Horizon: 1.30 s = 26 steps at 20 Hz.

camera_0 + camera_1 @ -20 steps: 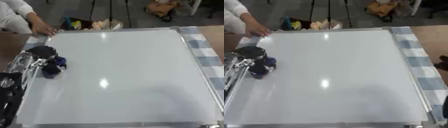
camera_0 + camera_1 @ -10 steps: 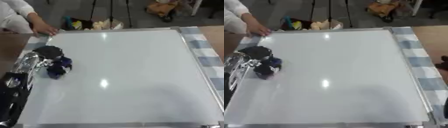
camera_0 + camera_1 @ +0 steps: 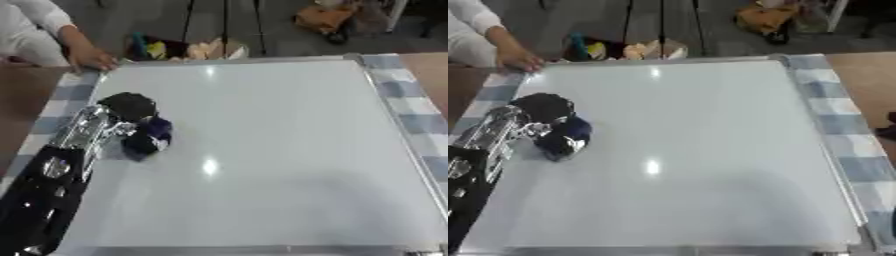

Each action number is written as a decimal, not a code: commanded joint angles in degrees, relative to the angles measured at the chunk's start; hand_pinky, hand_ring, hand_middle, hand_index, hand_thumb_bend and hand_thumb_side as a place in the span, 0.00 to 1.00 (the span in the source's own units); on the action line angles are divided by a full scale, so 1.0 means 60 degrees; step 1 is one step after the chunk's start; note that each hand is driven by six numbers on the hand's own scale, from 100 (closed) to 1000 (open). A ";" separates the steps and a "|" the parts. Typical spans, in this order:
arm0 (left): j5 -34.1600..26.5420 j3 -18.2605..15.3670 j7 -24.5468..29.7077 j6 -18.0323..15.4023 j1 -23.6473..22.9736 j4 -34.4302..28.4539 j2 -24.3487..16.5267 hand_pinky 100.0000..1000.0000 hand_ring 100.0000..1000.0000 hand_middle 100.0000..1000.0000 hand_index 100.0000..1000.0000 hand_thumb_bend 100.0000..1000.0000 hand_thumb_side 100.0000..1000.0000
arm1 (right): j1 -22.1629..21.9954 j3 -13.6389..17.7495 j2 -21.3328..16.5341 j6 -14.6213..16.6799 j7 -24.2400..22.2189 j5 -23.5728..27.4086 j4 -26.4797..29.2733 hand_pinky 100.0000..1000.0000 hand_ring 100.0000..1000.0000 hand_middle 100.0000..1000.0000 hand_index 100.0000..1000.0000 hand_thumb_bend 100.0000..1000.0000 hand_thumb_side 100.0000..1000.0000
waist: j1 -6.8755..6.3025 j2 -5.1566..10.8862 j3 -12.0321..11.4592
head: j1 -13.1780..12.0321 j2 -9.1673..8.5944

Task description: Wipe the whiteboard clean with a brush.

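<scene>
The whiteboard lies flat and fills most of the view; its surface looks blank white with two light glares. My left hand, silver on a black forearm, comes in from the lower left and rests near the board's left edge. Its fingers are curled round a dark blue brush, which sits against the board. A person's hand rests on the board's far left corner. My right hand shows in part at the right edge of the right eye view.
A blue-and-white checked cloth lies under the board. Bags and bright clutter sit on the floor beyond the far edge.
My left hand has slid the brush to the right across the board, away from its left edge. The person's hand has stayed at the corner.
</scene>
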<state>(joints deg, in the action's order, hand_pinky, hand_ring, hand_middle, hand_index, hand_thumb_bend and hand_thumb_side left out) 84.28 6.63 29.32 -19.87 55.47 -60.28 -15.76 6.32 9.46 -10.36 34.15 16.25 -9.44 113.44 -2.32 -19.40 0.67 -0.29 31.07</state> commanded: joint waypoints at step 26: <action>0.0081 -0.0307 -0.0546 0.0773 -0.0396 0.0894 -0.0431 0.22 0.39 0.20 0.29 0.00 0.76 | 0.0026 0.0017 -0.0145 0.0051 0.0052 0.0016 0.0193 0.60 0.72 0.53 0.78 0.00 0.74 | 0.0090 0.0040 -0.0045 | 0.0102 -0.0149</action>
<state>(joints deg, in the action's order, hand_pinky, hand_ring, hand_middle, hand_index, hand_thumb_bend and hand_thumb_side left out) 84.14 5.07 25.59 -15.94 55.04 -58.80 -15.95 6.28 9.46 -10.36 34.31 16.41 -9.41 113.44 -2.30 -19.39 0.45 0.15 30.65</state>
